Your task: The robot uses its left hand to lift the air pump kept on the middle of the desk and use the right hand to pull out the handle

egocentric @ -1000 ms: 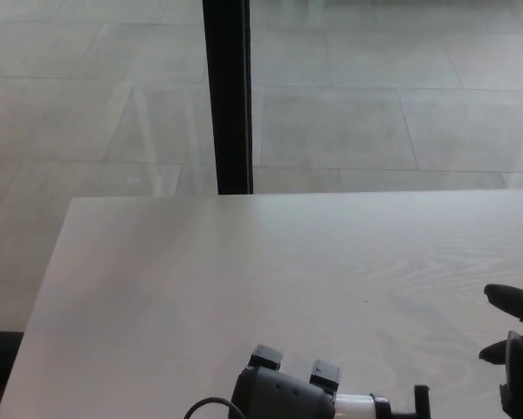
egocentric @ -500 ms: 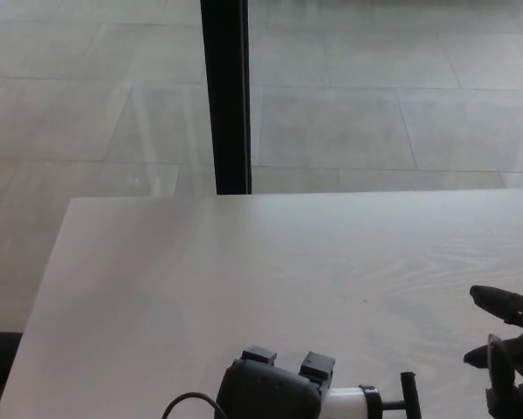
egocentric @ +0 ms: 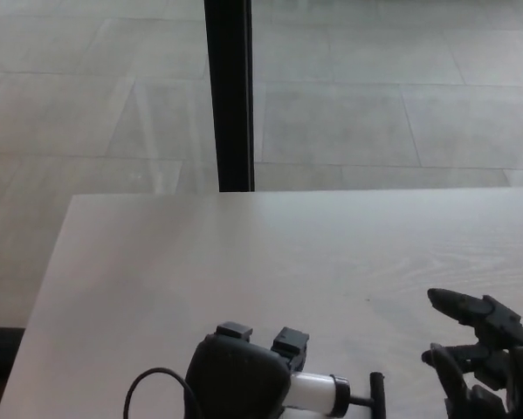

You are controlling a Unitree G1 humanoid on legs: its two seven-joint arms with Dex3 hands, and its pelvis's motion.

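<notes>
At the bottom edge of the head view my left hand [egocentric: 239,375] is shut on the air pump [egocentric: 318,393], a white cylinder held roughly level above the desk [egocentric: 244,262]. The pump's thin rod ends in a black T-handle [egocentric: 376,394] pointing right, a short way out from the cylinder. My right hand [egocentric: 479,349] is at the lower right, open, its fingers [egocentric: 457,303] spread and apart from the handle, with a clear gap between them. A black hose [egocentric: 147,388] loops at the left of my left hand.
The pale wooden desk fills the lower half; its far edge [egocentric: 287,194] and left edge [egocentric: 47,297] show. Beyond lies a tiled floor [egocentric: 375,105] with a black vertical post [egocentric: 230,96] behind the desk.
My left hand and the pump have shifted left and slightly up. My right hand has moved left toward the handle, coming further into view.
</notes>
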